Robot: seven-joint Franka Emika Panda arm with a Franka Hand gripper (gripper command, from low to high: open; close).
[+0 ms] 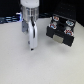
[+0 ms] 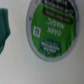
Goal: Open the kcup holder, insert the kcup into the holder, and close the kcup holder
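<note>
In the exterior view my gripper [image 1: 31,47] hangs low over the white table, its fingers reading as one narrow blade, so open or shut does not show. The kcup [image 2: 50,27] fills the wrist view, a green lid with white lettering inside a whitish rim, very close below the camera. No fingers show in that view. In the exterior view the kcup is hidden. The kcup holder [image 1: 61,27] is a black box toward the exterior view's right, apart from the gripper. Round pods show in its upper part and a pale handle [image 1: 60,36] on its front.
The white table [image 1: 20,65] carries everything. A teal-green object [image 2: 5,27] sits at the edge of the wrist view, beside the kcup. Dark clutter [image 1: 7,20] lines the far edge on the exterior view's left.
</note>
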